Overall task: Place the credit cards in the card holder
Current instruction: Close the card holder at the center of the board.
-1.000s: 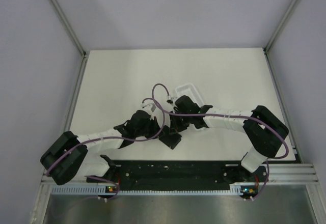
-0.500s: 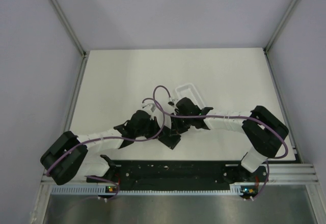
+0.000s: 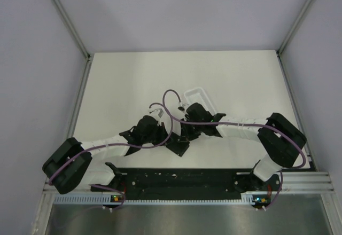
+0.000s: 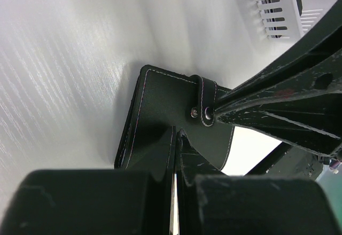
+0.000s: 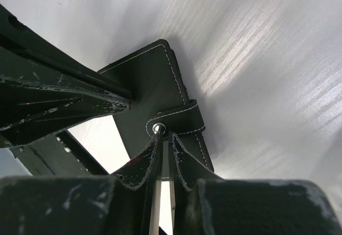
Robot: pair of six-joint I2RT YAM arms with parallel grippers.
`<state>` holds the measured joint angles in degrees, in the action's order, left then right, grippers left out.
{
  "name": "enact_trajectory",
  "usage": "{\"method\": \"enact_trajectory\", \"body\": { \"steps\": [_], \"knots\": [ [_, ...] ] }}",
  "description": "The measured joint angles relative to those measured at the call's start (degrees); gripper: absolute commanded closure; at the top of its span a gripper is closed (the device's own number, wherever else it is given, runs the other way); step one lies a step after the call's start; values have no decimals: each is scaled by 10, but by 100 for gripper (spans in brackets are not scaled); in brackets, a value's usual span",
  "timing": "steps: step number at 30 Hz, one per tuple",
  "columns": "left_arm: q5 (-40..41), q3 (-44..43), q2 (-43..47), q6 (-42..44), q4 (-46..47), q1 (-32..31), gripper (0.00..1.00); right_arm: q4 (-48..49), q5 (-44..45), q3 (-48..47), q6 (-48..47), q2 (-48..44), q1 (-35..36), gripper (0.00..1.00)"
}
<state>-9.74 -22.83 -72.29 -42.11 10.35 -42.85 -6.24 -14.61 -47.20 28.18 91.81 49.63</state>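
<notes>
Pinching the card holder (image 4: 160,104), we've got left pincer (image 4: 175,134) clamped on its edge and right pincer (image 5: 163,137) closed at its snap strap (image 5: 179,118). It's at the bench's (image 3: 128,80) near middle.

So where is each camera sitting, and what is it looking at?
Top camera: high behind the arms, looking down at the table; both whole arms show.
Left wrist: on the left arm, looking along the left gripper at the card holder.
Right wrist: on the right arm, looking along the right gripper at it from the opposite side.
Shared: both wrist views show the card holder and the other arm's fingers.
</notes>
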Motion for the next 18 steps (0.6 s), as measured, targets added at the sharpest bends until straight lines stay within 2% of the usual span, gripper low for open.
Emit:
{"method": "enact_trajectory", "body": {
  "steps": [18],
  "knots": [
    [-3, 0, -3, 0, 0, 0, 100, -10, 14, 0, 0, -29, 0, 89]
  ]
}}
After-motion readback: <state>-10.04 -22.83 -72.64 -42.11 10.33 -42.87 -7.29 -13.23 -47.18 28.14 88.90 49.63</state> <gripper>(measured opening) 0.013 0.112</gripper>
